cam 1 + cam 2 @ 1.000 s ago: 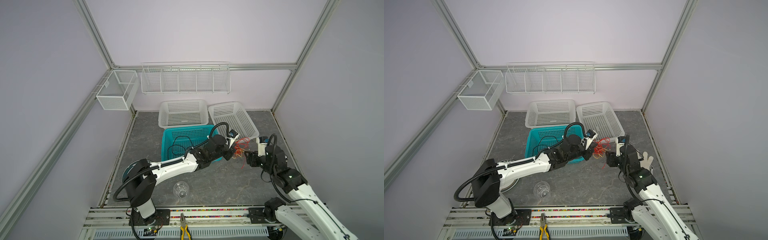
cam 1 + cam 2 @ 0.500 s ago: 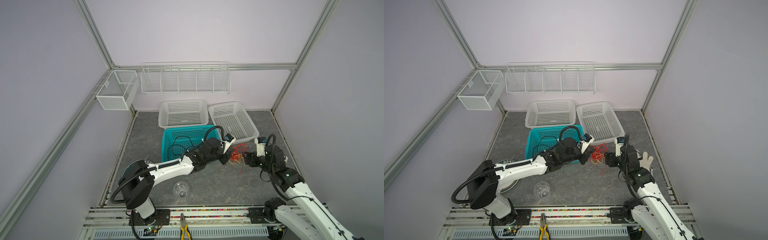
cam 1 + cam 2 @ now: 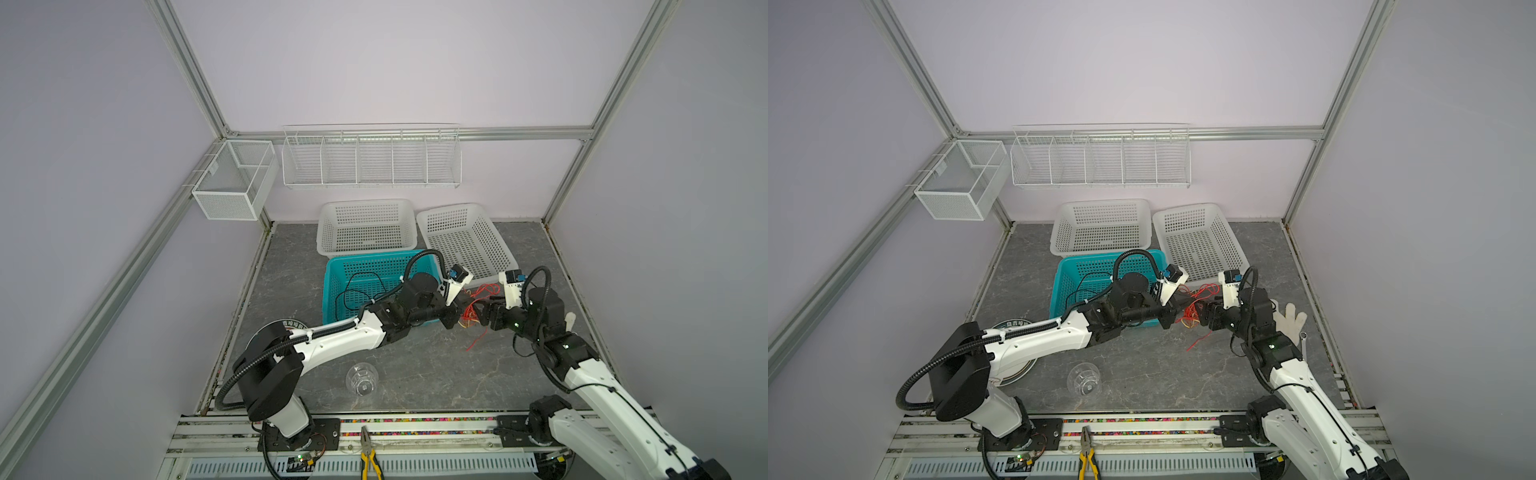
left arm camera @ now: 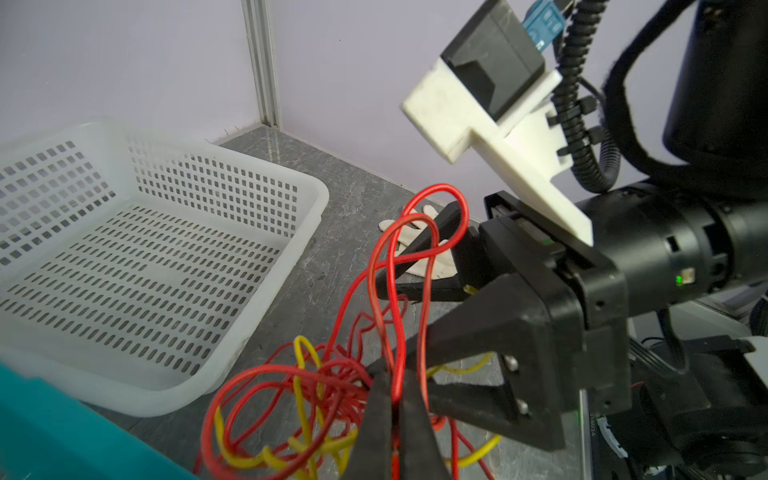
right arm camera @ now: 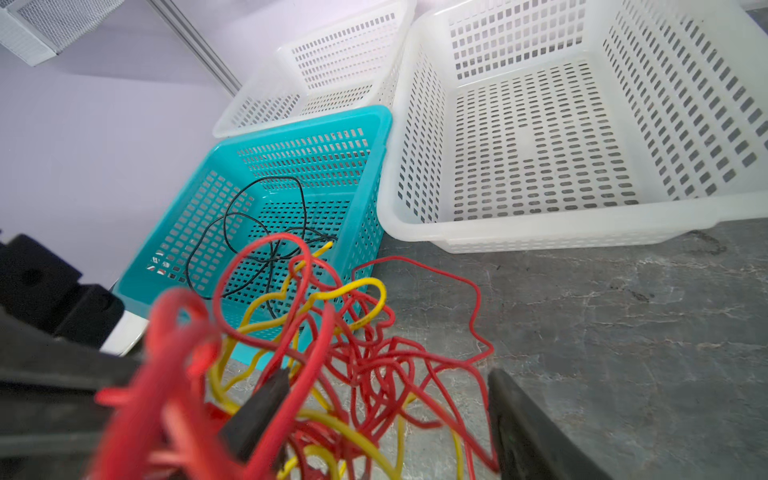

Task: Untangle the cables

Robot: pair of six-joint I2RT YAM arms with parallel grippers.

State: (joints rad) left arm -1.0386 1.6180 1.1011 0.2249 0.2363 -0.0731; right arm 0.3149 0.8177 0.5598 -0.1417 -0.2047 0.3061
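The red and yellow cables (image 3: pixel 474 308) (image 3: pixel 1192 309) form a tangle just above the grey table, between my two grippers. A thin black cable (image 3: pixel 358 286) (image 5: pixel 266 232) lies apart in the teal basket (image 3: pixel 332 270). My left gripper (image 4: pixel 395 390) (image 3: pixel 455 322) is shut on a red cable strand (image 4: pixel 395 332) at the edge of the tangle. Facing it, my right gripper (image 5: pixel 386 415) (image 3: pixel 478 316) is open, and loops of the cables (image 5: pixel 365 353) hang between its fingers (image 5: pixel 257 415) without being pinched.
Two white baskets (image 3: pixel 365 226) (image 3: pixel 469 241) stand behind the teal one. A clear cup (image 3: pixel 361 380) lies on the table in front. A white glove (image 3: pixel 1289 322) lies by my right arm. Yellow-handled pliers (image 3: pixel 368 457) rest on the front rail, and wire racks (image 3: pixel 370 160) hang on the back wall.
My left gripper has come down toward the table with the tangle. My right gripper has opened wider and moved in closer to the tangle.
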